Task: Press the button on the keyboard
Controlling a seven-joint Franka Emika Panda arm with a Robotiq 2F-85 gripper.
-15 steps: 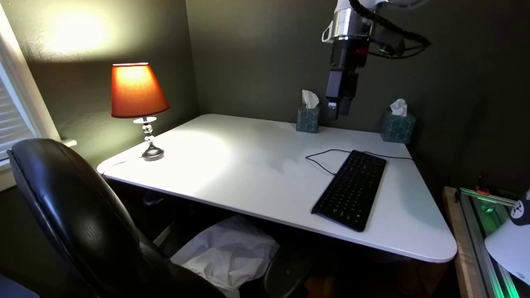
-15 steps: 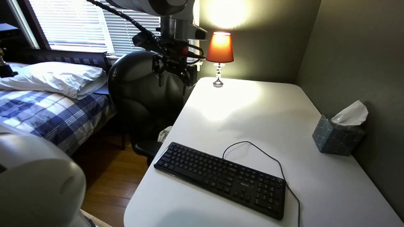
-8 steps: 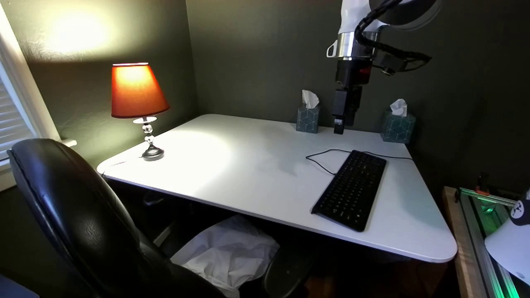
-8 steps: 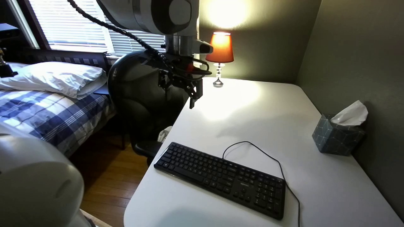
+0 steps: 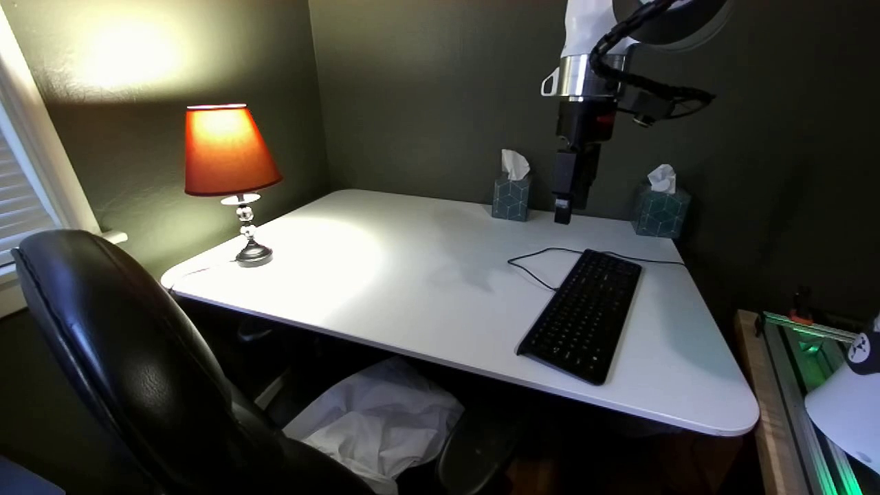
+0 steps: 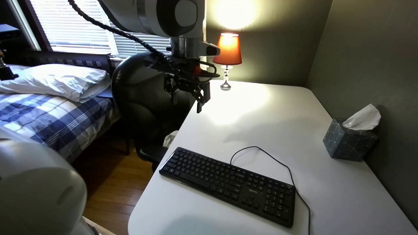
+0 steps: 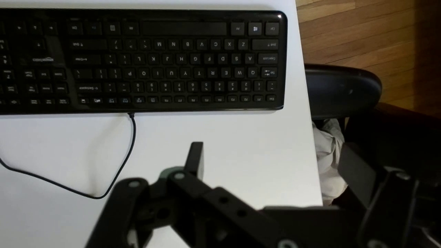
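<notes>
The black keyboard [image 5: 584,316] lies flat on the white desk, near its edge. In an exterior view the keyboard [image 6: 228,186] shows its full rows of dark keys. In the wrist view the keyboard [image 7: 179,62] fills the upper left with its keys upside down, and its left part is cut off by the frame. My gripper [image 7: 277,165] is open with nothing between its fingers. It hangs above the desk, clear of the keyboard and off its cable side, in both exterior views [image 5: 569,206] [image 6: 186,102].
The thin black cable [image 6: 274,159] loops on the desk [image 6: 271,111]. Tissue boxes [image 5: 510,199] [image 5: 661,210] stand by the wall. A lit lamp [image 5: 230,151] stands at the far end. A black chair [image 6: 147,107] is at the desk's edge, with white cloth [image 7: 329,155] beside it.
Over the first half second my gripper came down toward the desk and shifted slightly right in both exterior views. Since then it has stayed almost still. The keyboard has not moved.
</notes>
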